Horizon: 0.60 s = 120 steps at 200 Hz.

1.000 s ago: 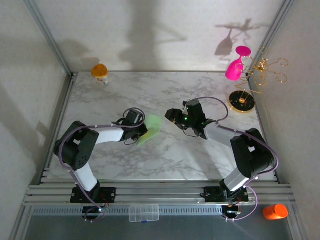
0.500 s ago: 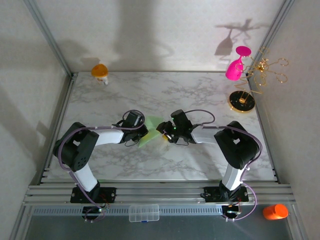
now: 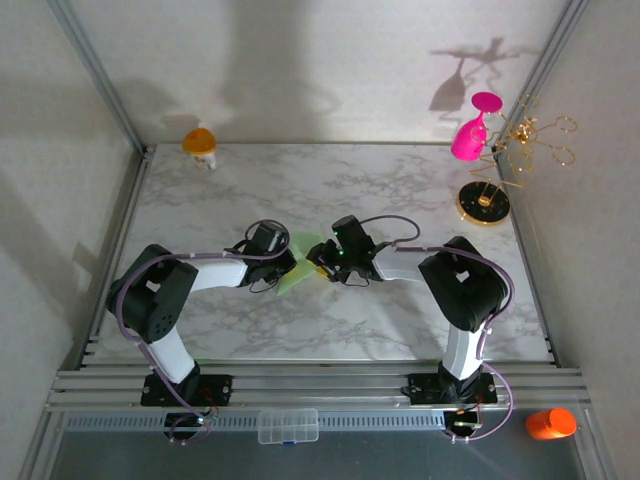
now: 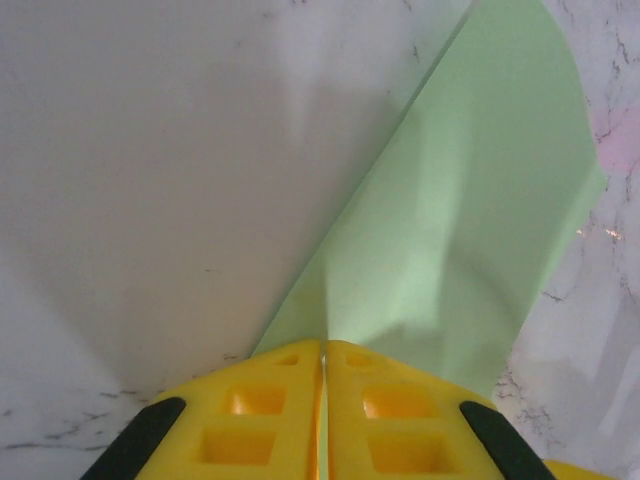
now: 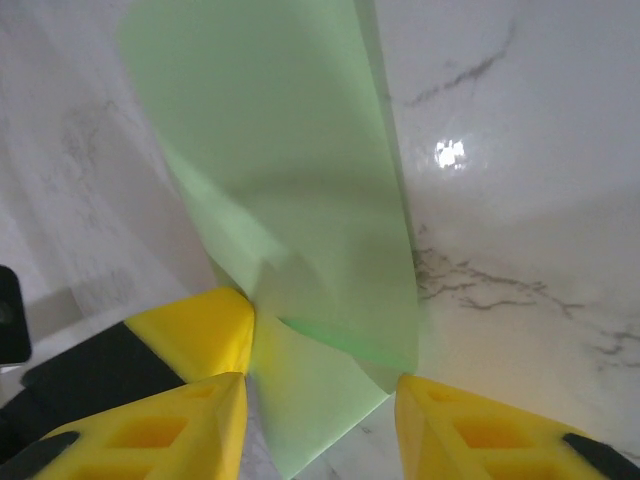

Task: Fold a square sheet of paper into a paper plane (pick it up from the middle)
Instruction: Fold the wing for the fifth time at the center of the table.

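The square sheet of paper (image 3: 300, 248) is pale green and lifted off the marble, bent into a fold. My left gripper (image 3: 284, 264) is shut on one edge of it; in the left wrist view the yellow fingers (image 4: 250, 410) pinch the sheet (image 4: 470, 220) at its crease. My right gripper (image 3: 318, 264) has come in from the right. In the right wrist view its jaws (image 5: 320, 405) stand apart on either side of the sheet's lower corner (image 5: 300, 230), and a yellow fingertip (image 5: 200, 325) of the left gripper shows beside them.
A gold stand (image 3: 484, 202) with a pink glass (image 3: 468, 138) hanging on it is at the back right. An orange object (image 3: 200, 142) sits at the back left corner. A clear box (image 3: 287, 425) lies on the near rail, and an orange cup (image 3: 551, 423) is off the table's front right.
My right gripper has moved left across the table to the paper, and its jaws have narrowed around the sheet's corner. The left gripper has kept its hold and stayed in place.
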### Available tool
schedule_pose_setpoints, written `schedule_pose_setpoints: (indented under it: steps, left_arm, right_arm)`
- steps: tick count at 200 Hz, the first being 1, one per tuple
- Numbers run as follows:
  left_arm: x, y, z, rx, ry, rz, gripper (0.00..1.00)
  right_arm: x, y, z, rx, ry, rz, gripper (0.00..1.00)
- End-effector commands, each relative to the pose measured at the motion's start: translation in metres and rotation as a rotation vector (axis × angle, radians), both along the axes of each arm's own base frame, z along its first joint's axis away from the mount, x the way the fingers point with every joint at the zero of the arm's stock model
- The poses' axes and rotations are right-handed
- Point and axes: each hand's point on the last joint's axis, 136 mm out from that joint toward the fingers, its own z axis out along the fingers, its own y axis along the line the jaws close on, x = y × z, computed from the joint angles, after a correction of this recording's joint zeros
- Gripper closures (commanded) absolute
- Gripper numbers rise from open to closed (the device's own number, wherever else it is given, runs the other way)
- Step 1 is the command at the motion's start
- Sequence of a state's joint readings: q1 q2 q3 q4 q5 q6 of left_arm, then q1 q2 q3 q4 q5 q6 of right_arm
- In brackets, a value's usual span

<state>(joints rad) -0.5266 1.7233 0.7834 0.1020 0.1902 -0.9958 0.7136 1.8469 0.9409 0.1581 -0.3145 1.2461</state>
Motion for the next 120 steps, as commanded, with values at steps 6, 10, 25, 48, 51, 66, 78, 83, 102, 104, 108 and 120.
schedule_pose_setpoints:
  steps: [6,10,25,48,51,66,78,83,102,104,108,120]
  left_arm:
    - [-0.015,0.008,-0.018,0.046,0.065,0.001,0.89]
    - [-0.015,0.008,-0.017,0.045,0.064,0.001,0.89]
    - [-0.016,0.009,-0.018,0.047,0.066,0.001,0.89]
    - [-0.016,0.009,-0.018,0.051,0.064,0.002,0.89]
    - [-0.015,0.009,-0.018,0.052,0.064,0.003,0.89]
    - [-0.016,0.01,-0.018,0.055,0.065,0.005,0.89]
    - [-0.016,0.011,-0.018,0.059,0.064,0.005,0.89]
    - [-0.016,0.011,-0.017,0.059,0.063,0.005,0.89]
    - [-0.016,0.011,-0.017,0.059,0.062,0.006,0.89]
    - [-0.016,0.011,-0.017,0.059,0.062,0.006,0.89]
    - [-0.016,0.012,-0.017,0.06,0.063,0.006,0.89]
    - [-0.016,0.011,-0.017,0.057,0.061,0.005,0.89]
  right_arm:
    - [-0.001,0.004,-0.006,-0.024,0.02,0.007,0.56]
    - [-0.001,0.005,-0.006,-0.022,0.021,0.01,0.56]
    - [-0.001,0.005,-0.007,-0.023,0.022,0.013,0.56]
    - [-0.002,0.0,-0.008,-0.053,0.025,-0.002,0.55]
    - [-0.002,-0.002,-0.008,-0.059,0.024,-0.008,0.55]
    - [-0.001,-0.009,-0.006,-0.083,0.01,-0.031,0.55]
    - [0.001,-0.014,-0.004,-0.101,-0.001,-0.048,0.54]
    - [0.001,-0.015,-0.004,-0.102,-0.005,-0.051,0.54]
    - [0.001,-0.014,-0.004,-0.096,-0.006,-0.047,0.55]
    - [0.001,-0.013,-0.004,-0.094,-0.005,-0.045,0.55]
    - [0.002,-0.012,-0.004,-0.089,-0.004,-0.042,0.55]
    - [0.002,-0.006,-0.003,-0.067,-0.007,-0.019,0.56]
